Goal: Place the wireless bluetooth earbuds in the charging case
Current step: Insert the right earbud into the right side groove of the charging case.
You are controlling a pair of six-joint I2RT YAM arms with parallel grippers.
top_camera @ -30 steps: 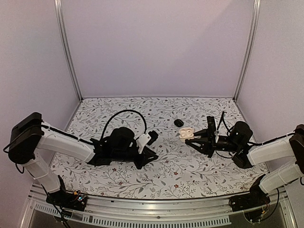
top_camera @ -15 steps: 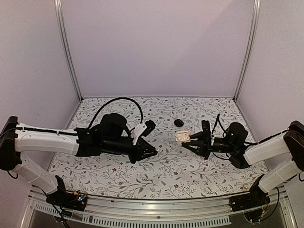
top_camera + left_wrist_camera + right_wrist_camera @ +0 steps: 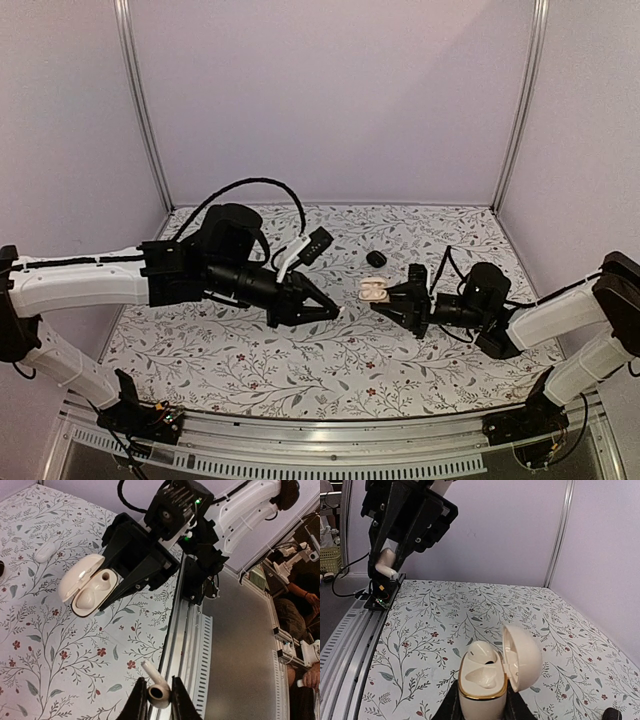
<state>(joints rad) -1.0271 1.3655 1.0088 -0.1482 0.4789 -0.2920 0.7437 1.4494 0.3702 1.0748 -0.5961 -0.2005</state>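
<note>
The charging case (image 3: 482,687) is glossy cream plastic (gold-toned rim); the earbud (image 3: 155,685) is glossy white plastic. The floral table cover (image 3: 330,365) looks matt, perhaps cloth; the rail (image 3: 330,432) is bare metal.

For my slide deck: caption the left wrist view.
Left gripper pinches a white earbud, facing the open cream case held by the right gripper.

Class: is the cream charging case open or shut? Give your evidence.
Open: the charging case has its lid hinged back, exposing the moulded wells inside.
</note>
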